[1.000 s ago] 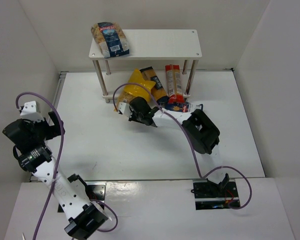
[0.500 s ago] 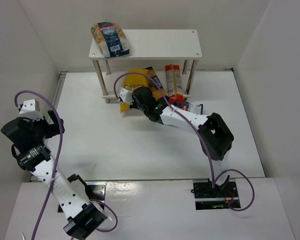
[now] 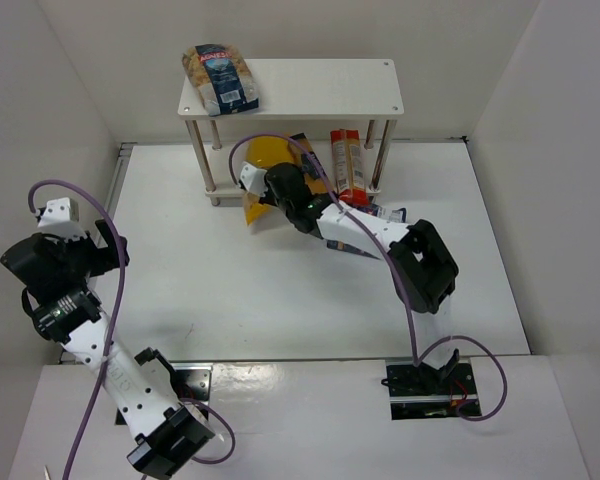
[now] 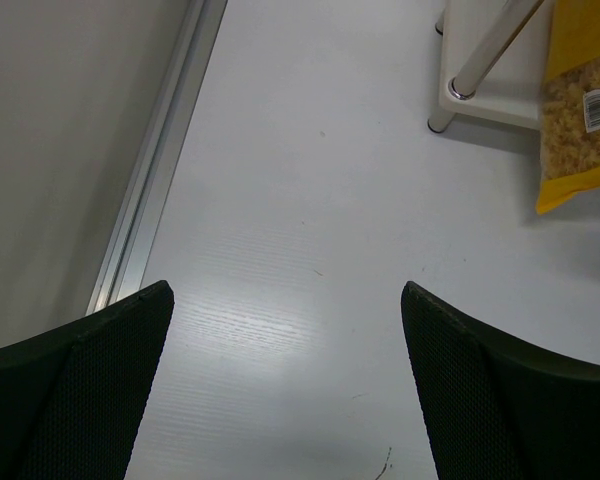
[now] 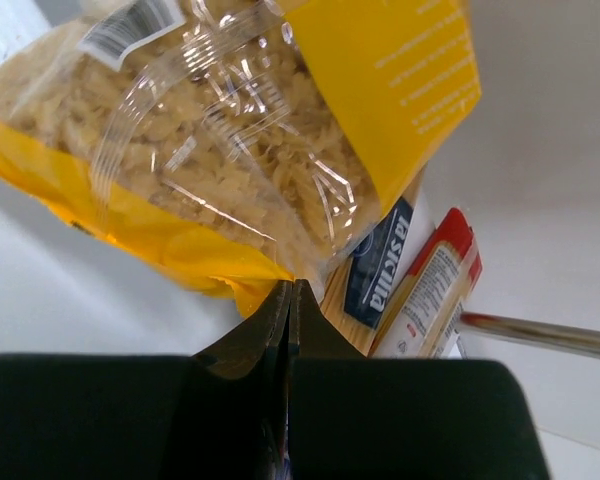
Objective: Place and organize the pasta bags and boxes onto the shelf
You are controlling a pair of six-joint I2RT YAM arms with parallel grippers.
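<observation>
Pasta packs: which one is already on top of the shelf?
The clear bag with the dark-blue label, on the left end of the shelf. The others are lower down.

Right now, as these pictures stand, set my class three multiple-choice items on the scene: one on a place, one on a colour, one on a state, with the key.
1. Where does the clear bag lie?
A) leaning against a wall
B) on the shelf, top board, left end
C) on the lower board

2. What colour is the crinkly bag in the right end effector?
A) green
B) white
C) yellow

3. How is the left end effector?
A) open and empty
B) shut on a box
C) shut on a spaghetti pack

Key:
1 B, the top view shows it at the board's left end.
2 C, the right wrist view shows shut jaws pinching the edge of a yellow bag.
3 A, its fingers stand wide apart with nothing between them.
</observation>
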